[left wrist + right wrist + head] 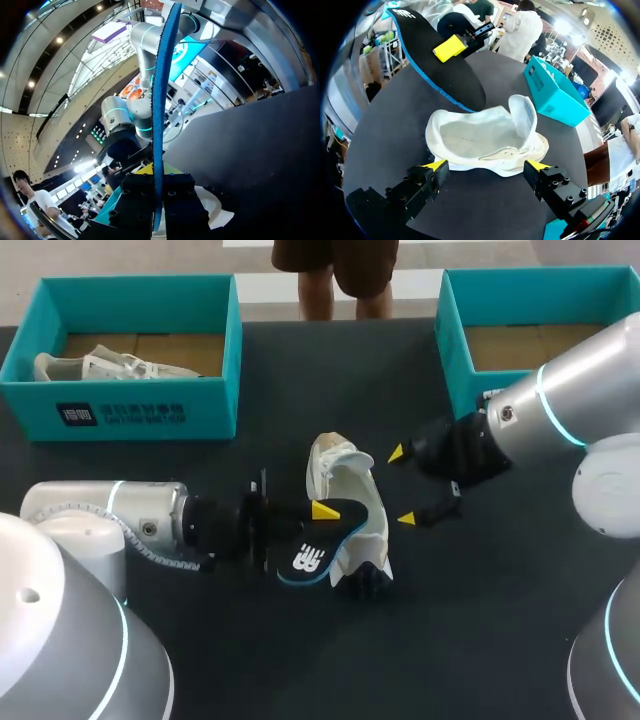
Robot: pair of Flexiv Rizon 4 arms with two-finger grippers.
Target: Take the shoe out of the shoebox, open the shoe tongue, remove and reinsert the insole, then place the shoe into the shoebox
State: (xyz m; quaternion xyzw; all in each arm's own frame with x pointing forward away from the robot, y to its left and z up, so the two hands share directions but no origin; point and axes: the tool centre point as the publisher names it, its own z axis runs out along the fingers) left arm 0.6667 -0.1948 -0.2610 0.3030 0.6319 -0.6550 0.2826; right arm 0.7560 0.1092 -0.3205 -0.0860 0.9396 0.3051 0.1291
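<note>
Where the head view looks down on the table [300,380], the left gripper [318,520] is clamped on one end of the black, blue-edged insole [312,555], which is held in the air over the white shoe [345,490]. The shoe rests on the table between the two grippers, outside both boxes. The right gripper [403,486] stands wide and empty, its yellow tips pointed at the shoe from just beside it but not touching. Behind the right gripper is a teal shoebox [450,350]. Well beyond the left gripper, a second shoebox [140,405] holds another pale shoe [110,365].

From the left wrist, the insole shows edge-on, a thin blue line rising from between the black fingers [185,200] pressed on it from both sides. A bit of the white shoe shows under the gripper, and the right arm [125,115] is ahead.

From the right wrist, the fingers are spread wide and the shoe lies just ahead of the tips, its opening turned toward them. Beyond it, the left gripper holds the insole raised — whether its near end touches the shoe's rim I cannot tell.
</note>
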